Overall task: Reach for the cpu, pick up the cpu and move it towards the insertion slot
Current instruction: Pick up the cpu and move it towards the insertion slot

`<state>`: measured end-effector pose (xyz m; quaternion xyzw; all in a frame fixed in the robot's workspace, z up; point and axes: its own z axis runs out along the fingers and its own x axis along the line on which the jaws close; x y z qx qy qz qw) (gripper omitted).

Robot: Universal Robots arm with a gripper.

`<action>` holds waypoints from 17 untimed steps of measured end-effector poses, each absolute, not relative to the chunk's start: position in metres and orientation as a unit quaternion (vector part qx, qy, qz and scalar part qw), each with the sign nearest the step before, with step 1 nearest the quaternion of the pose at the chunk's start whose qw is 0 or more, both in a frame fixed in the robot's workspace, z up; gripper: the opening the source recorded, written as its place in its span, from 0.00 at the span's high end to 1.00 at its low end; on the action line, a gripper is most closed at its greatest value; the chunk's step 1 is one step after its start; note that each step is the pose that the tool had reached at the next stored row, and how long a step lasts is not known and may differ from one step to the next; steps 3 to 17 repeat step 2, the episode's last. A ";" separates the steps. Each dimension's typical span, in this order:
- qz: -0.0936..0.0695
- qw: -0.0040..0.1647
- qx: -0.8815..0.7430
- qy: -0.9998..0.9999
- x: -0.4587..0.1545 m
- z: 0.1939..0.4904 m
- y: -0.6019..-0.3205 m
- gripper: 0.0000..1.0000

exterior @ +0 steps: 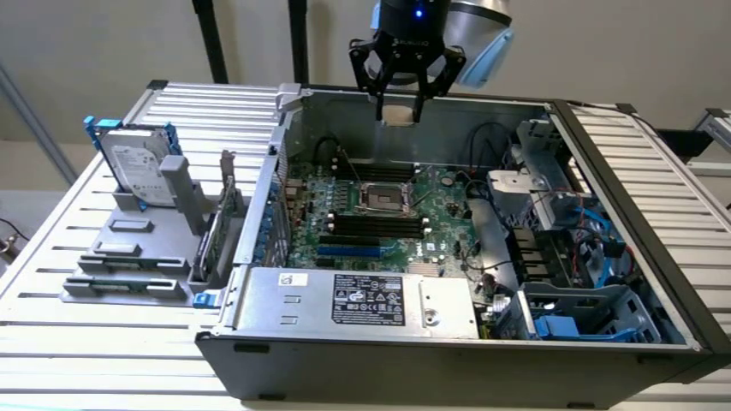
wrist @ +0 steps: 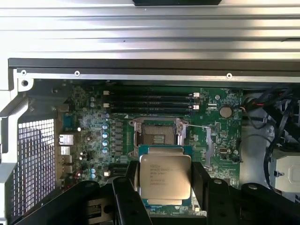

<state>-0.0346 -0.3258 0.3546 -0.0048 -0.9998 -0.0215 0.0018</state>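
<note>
- The gripper (exterior: 401, 110) hangs above the open computer case (exterior: 639, 197), near its rear wall, fingers clamped on the cpu (wrist: 165, 177).
- The insertion slot (exterior: 381, 199) sits open on the green motherboard (exterior: 440, 214) below.

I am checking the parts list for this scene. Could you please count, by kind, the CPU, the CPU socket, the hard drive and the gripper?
CPU, held between the gripper fingers above the open case: 1
Insertion slot on the green motherboard, empty: 1
Hard drive with blue rails, standing upright in the grey holder beside the case: 1
Gripper: 1
Total: 4
</note>
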 end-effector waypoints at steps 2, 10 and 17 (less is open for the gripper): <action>-0.022 0.002 -0.005 -1.000 -0.035 0.355 -0.326 0.45; -0.022 0.002 -0.005 -1.000 -0.035 0.355 -0.326 0.45; -0.022 0.002 -0.005 -1.000 -0.035 0.355 -0.326 0.45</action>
